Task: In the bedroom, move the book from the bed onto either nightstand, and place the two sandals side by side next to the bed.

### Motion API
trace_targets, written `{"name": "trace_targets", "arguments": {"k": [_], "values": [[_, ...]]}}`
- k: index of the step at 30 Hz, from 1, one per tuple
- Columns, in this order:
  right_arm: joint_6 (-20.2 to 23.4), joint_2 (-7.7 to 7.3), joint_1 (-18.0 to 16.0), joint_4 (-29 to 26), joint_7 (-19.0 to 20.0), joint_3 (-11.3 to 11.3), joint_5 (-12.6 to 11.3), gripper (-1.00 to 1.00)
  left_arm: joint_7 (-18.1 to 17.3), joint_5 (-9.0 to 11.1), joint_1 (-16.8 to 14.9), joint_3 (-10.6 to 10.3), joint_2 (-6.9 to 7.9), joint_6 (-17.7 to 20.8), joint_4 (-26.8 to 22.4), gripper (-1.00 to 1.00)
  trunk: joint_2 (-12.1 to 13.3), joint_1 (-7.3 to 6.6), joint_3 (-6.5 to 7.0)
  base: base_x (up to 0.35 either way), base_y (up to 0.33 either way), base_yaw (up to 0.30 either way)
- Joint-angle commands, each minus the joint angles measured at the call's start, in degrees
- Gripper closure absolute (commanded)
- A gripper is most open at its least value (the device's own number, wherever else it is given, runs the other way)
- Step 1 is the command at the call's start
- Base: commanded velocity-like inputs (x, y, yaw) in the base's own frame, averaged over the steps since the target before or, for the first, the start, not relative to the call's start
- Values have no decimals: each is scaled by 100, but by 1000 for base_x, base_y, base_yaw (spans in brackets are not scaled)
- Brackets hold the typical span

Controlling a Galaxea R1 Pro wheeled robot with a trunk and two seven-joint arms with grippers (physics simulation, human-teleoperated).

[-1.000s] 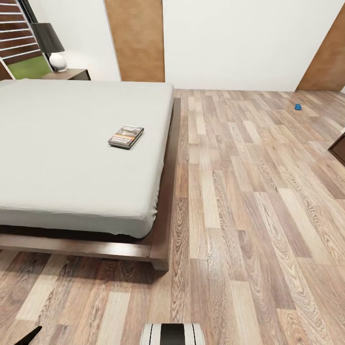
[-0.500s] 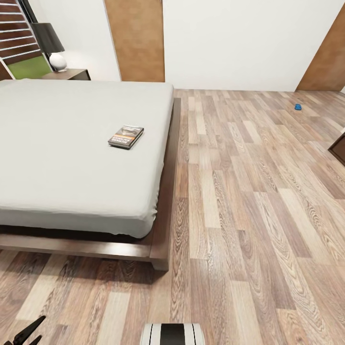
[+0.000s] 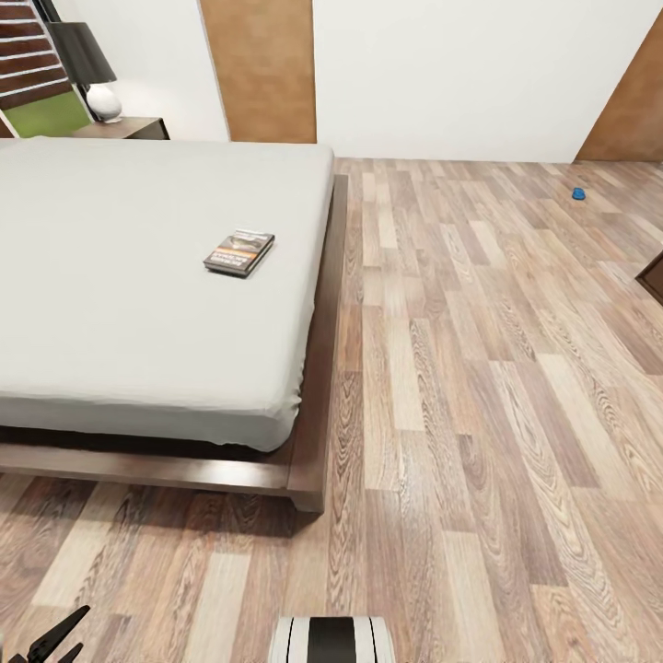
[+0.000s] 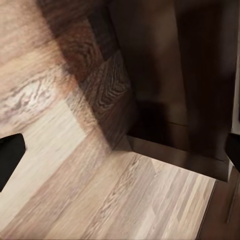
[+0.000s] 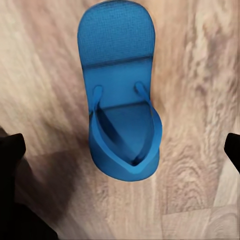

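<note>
Small thin dark-covered paperback book (image 3: 239, 252) lying flat on pale grey mattress of dark-framed platform bed (image 3: 313, 405); one bright blue flip-flop sandal (image 5: 122, 90) on wood-plank floor (image 3: 479, 368) under spread-fingered right gripper (image 5: 122, 150), another (image 3: 578, 193) far off; left gripper (image 4: 122, 150) spread beside bed frame

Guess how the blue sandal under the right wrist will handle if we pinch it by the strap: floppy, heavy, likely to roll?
The sandal looks like a thin foam flip-flop, so probably light. Its narrow toe strap arches above the sole and may flex, letting the sole dangle. It lies flat on the wood floor, so rolling seems unlikely; a push would likely slide it.
</note>
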Motion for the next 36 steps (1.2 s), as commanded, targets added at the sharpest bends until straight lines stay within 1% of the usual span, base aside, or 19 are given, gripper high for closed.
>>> {"name": "trace_targets", "arguments": {"k": [1,9,23,31,36], "values": [[37,-2,0,-8,7,-21,-15,-100,3,37,2,-3,1,43,-4,-100,-3,2,-26,0,0,0],[33,-20,-19,-32,-13,-21,-16,-100,3,32,2,-4,-7,39,-5,-100,-14,22,-203,0,0,0],[26,-37,-198,-63,-21,-13,-2,-100,-26,25,2,-5,-9,52,-5,-100,-32,59,-513,0,0,0],[16,-39,-389,-83,-21,-5,3,-100,-45,24,2,-9,-3,55,-5,-100,-43,79,-691,0,0,0],[11,-40,-468,-86,-21,-3,60,-100,-53,26,2,-11,-1,60,-5,-100,-50,92,-801,0,0,0]]}}
